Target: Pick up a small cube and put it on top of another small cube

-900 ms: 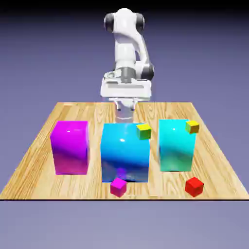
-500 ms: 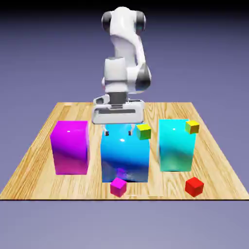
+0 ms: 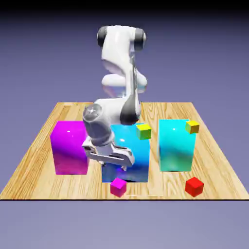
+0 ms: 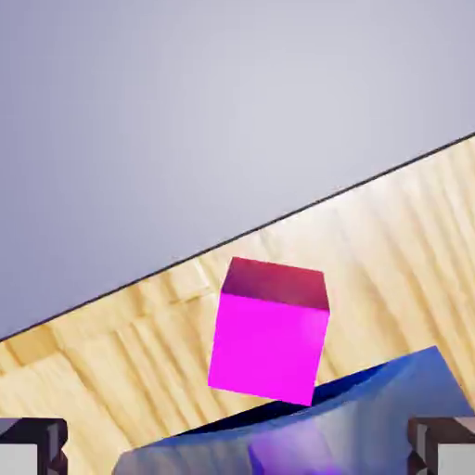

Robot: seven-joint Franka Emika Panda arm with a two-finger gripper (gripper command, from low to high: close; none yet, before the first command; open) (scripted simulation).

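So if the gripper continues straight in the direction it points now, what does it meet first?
Most likely the small magenta cube, which sits centred ahead of the open gripper. The big blue block's top edge lies very close beneath that line, so it might be grazed first; depth is unclear.

A rendered simulation scene, not a real room: a bare wooden desk [image 3: 214, 160] floats before a flat blue-violet backdrop with no walls or furniture. A white robot arm [image 3: 121, 73] rises from the desk's far edge. Glossy, flat-coloured blocks, such as a large magenta block [image 3: 70, 148] and a large cyan block [image 3: 176, 146], have a computer-drawn sheen.
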